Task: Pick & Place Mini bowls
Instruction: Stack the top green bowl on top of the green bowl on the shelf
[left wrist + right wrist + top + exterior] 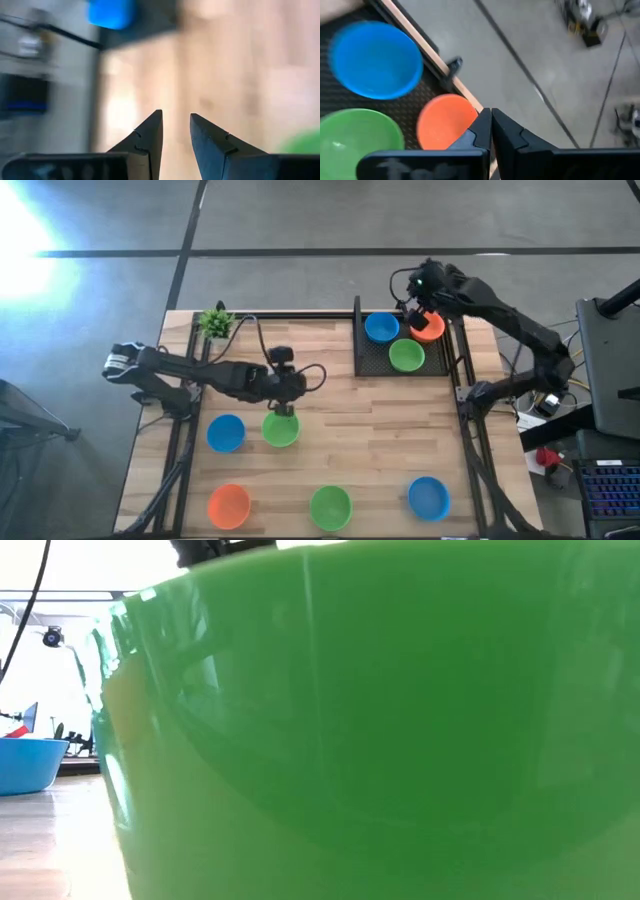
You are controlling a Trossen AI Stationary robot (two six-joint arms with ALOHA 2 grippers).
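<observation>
Mini bowls looked light, stiff, slick; the orange bowl [445, 127] sat in the tray, right hand [490, 125] closed above it; left hand [175, 132] open.

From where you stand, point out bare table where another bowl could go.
Free: the wood right of the left claw, between the dark tray and the front blue bowl. Crowded: the tray holds a blue bowl, green bowl and orange bowl, with the right claw over it.
</observation>
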